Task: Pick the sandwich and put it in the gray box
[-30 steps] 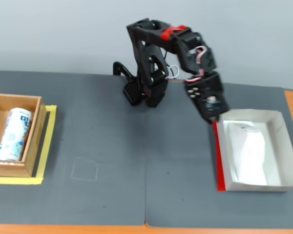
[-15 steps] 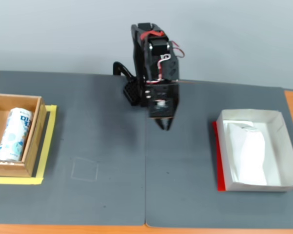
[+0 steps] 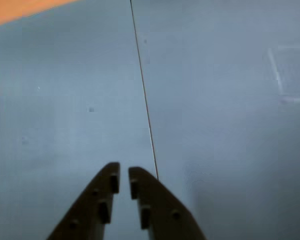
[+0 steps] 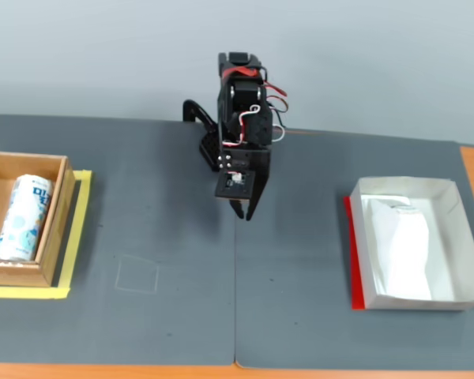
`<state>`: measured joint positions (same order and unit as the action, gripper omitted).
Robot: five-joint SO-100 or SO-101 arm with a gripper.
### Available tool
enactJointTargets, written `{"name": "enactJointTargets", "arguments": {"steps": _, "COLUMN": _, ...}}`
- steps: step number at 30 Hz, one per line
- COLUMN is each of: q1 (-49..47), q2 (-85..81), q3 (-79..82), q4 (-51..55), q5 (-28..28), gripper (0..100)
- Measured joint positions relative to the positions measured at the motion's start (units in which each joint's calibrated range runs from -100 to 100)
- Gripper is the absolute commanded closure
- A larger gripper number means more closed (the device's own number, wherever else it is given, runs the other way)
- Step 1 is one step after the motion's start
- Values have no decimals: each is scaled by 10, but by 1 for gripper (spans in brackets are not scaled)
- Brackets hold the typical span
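Wrist view puts the gripper (image 3: 123, 181) over bare grey mat (image 3: 215, 125), its jaws nearly closed with only a thin slit between the tips and nothing held. I note a seam (image 3: 142, 95) between two mat sheets running away from the fingertips, and a faint taped square outline (image 3: 290, 75) to the right.

Fixed view, nearest row: the gray box (image 4: 458, 241) sits at the right on the mat, red strip (image 4: 352, 253) along its left edge. The sandwich (image 4: 401, 249) lies inside it, flat on the floor of the tray and, as far as I can judge, clear of the rim. At the left, a brown box (image 4: 51, 237) on yellow tape holds a drink can (image 4: 20, 217); neither is touching the arm.

Farther back, the arm (image 4: 241, 118) is folded near its base at the middle, gripper (image 4: 241, 213) pointing down, well apart from both boxes.

I judge the placement done. Risks I see from here are slight: any swing back toward the right could clip the tray's low near-left wall and shift or tip it, since light cardboard would slide easily on this mat. Loose wiring (image 4: 272, 103) at the wrist could snag during folding.
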<state>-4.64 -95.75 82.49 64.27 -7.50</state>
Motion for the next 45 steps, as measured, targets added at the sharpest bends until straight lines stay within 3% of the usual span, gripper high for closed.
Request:
{"name": "enactJointTargets", "arguments": {"steps": 11, "q1": 15, "q2": -31, "q3": 148, "q4": -150, "q5": 5, "gripper": 98}}
{"name": "enactJointTargets", "arguments": {"steps": 18, "q1": 17, "q2": -31, "q3": 169, "q4": -219, "q5": 80, "gripper": 98}}
{"name": "enactJointTargets", "arguments": {"steps": 30, "q1": 27, "q2": -31, "q3": 170, "q4": -136, "q5": 74, "gripper": 98}}
{"name": "enactJointTargets", "arguments": {"steps": 45, "q1": 27, "q2": -31, "q3": 170, "q4": -133, "q5": 73, "gripper": 98}}
